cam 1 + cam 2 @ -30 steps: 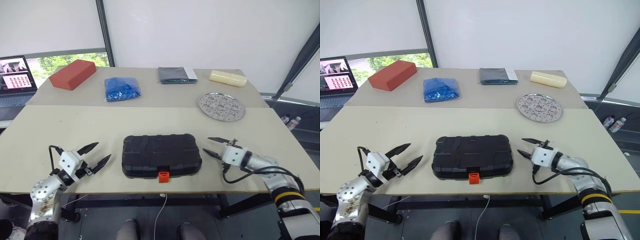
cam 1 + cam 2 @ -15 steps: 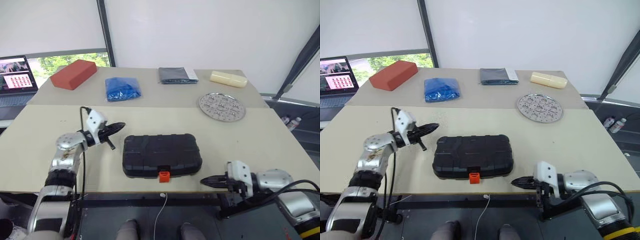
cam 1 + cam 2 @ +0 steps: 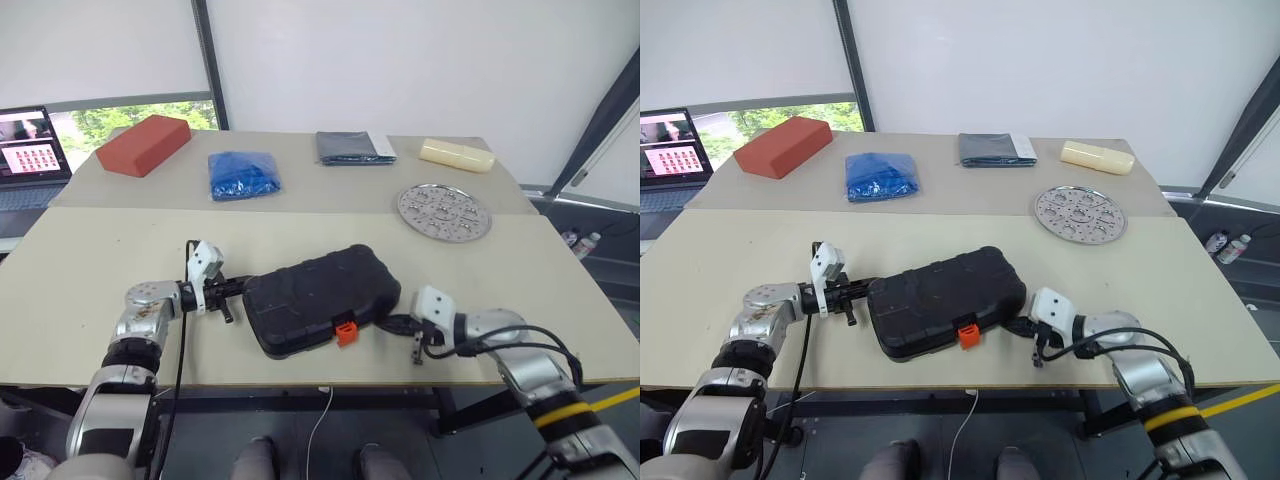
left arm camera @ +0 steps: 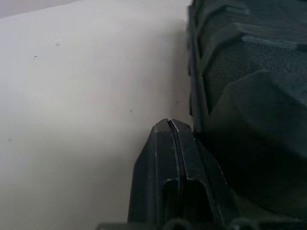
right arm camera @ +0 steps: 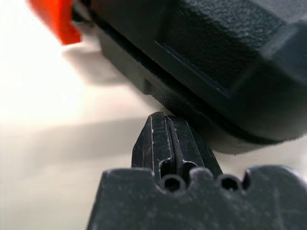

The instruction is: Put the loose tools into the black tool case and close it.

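**Two closed end effectors press a skewed case**

Two end effectors flank the black tool case [image 3: 320, 300], which lies shut and skewed on the near part of the tabletop [image 3: 520, 270], its orange latch [image 3: 346, 331] facing the near edge. The left end effector [image 3: 235, 289] has its fingers pressed together, tip at the case's left end. The right end effector [image 3: 392, 324], likewise closed and holding nothing, sits at the case's near right corner.

Risk, as I judge it: pushing with closed tips from opposite ends could spin the case further or slide it toward the near edge. A tip could also skid off the textured shell, since nothing is gripped.
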Controlling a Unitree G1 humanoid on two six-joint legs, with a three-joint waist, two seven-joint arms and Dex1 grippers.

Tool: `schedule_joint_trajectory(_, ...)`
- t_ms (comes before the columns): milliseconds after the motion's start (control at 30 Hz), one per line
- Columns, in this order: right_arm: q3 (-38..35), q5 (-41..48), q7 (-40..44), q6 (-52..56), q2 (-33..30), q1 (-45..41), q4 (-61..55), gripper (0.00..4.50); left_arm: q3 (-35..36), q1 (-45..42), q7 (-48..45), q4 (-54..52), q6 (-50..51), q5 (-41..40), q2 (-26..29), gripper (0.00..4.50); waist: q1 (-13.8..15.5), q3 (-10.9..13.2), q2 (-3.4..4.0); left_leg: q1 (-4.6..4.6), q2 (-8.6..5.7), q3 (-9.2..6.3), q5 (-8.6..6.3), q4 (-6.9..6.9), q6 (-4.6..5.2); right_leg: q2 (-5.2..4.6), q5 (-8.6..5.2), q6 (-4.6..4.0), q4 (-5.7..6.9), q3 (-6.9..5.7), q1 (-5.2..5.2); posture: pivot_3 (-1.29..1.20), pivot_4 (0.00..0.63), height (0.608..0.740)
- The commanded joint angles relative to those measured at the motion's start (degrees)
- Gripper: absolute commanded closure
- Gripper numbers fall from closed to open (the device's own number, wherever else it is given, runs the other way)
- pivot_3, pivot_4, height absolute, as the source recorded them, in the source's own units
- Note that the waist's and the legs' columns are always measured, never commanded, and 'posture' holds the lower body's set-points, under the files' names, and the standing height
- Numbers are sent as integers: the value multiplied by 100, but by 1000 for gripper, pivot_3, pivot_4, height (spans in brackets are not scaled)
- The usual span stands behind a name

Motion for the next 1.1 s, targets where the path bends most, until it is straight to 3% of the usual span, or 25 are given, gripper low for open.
schedule_joint_trajectory(33, -262, -12, 16, -431, 89, -313, 400, 4500, 547, 72, 480, -832, 512, -500, 84, 4472, -2, 1, -1, 0, 0, 0, 0, 0, 0, 0, 1, 0, 2, 0, 0, 0, 150, 740)
schedule_joint_trajectory(200, -544, 410, 623, -680, -100, -26, 243, 4500, 370, 222, 169, -2668, 1798, -1046, 363, 4472, 21, 3, -3, -11, -1, -3, 2, -4, 4, 0, 5, -10, 0, -1, -2, 0, 150, 740)
schedule_joint_trajectory(367, -829, 882, 1105, -605, -318, 483, -335, 4500, -481, 202, 374, -3870, 2719, -1102, -32, 4472, 82, 3, -3, -9, -5, -1, 1, -3, 6, -2, 2, -6, -6, 0, 6, 0, 150, 740)
schedule_joint_trajectory(500, -981, 1520, 1083, 291, -325, 923, -1390, 4500, -1498, 306, 759, -3696, 2636, -248, -393, 4472, 113, 1, 0, -5, -6, -3, 1, 6, 5, 1, -3, 1, -4, 4, 9, 0, 150, 740)
schedule_joint_trajectory(667, -668, 1481, 919, 778, -239, 1257, -2284, 4500, -2295, 547, 1069, -3413, 2758, 354, -706, 4472, 88, -26, 41, 50, -6, -4, -9, -2, -11, 3, -22, 20, -5, 16, 52, 0, 150, 740)
schedule_joint_trajectory(867, -179, 974, 510, 1162, 22, 1160, -2285, 4500, -2317, 759, 1256, -3598, 2908, 393, -889, 4472, 139, -118, 67, 109, -20, -5, -36, -6, -32, -12, -62, -9, -44, 14, 102, 0, 150, 740)
schedule_joint_trajectory(1100, 28, 280, 141, 894, 316, 613, -1543, 4500, -2092, 719, 1334, -3671, 3005, 281, -910, 4472, 139, -138, 73, 108, -25, -5, -39, -13, -29, -14, -61, -9, -65, 16, 108, 0, 150, 740)
